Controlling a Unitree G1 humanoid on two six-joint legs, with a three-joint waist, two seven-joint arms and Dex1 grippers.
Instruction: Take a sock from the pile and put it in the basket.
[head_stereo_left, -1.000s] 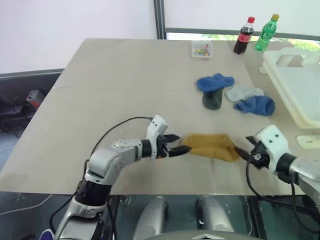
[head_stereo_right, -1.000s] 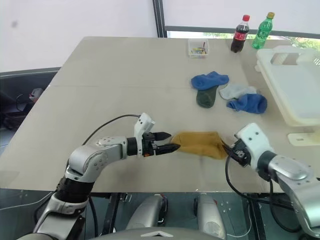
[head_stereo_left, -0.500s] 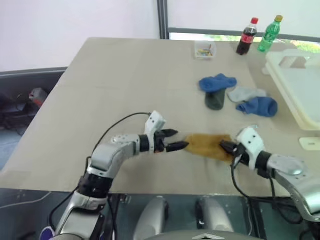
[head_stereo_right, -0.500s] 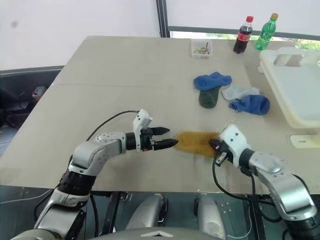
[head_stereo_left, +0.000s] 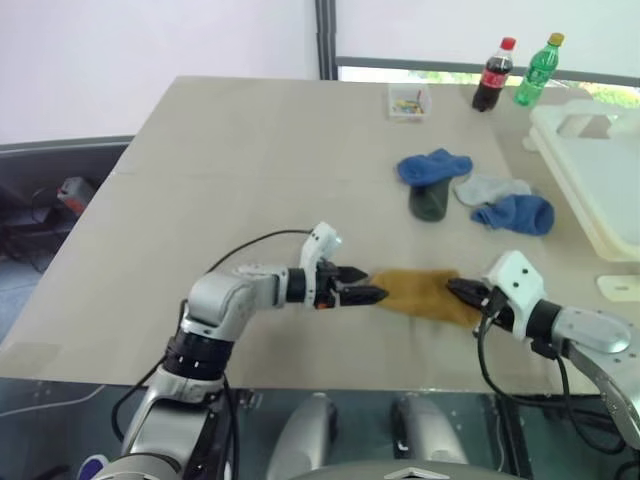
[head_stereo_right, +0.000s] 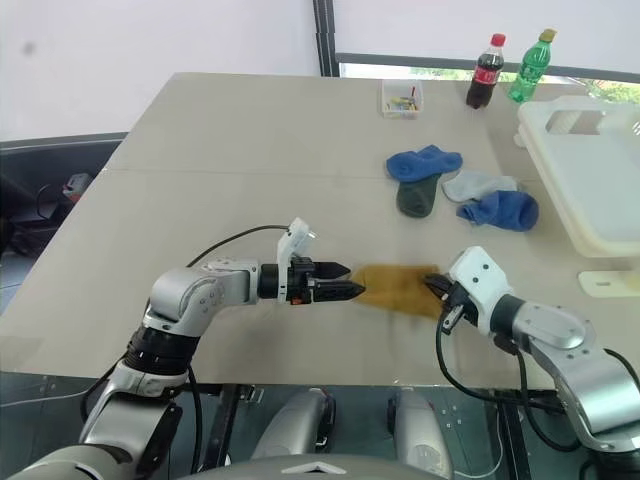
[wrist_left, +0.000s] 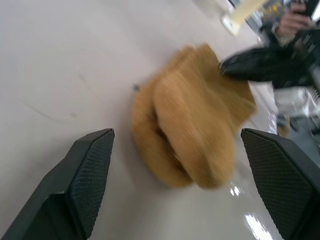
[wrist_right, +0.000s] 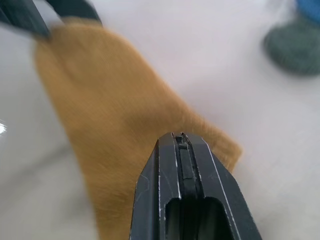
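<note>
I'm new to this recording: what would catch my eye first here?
A mustard-yellow sock lies flat near the table's front edge, with the left claw open at one end and the right claw shut at the other. Farther back sits the pile of blue, grey and dark green socks, beside the basket.

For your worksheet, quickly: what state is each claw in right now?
Left claw: open, at one end of the mustard-yellow sock, holding nothing.
Right claw: shut at the sock's other end; whether it pinches the fabric cannot be told.
</note>
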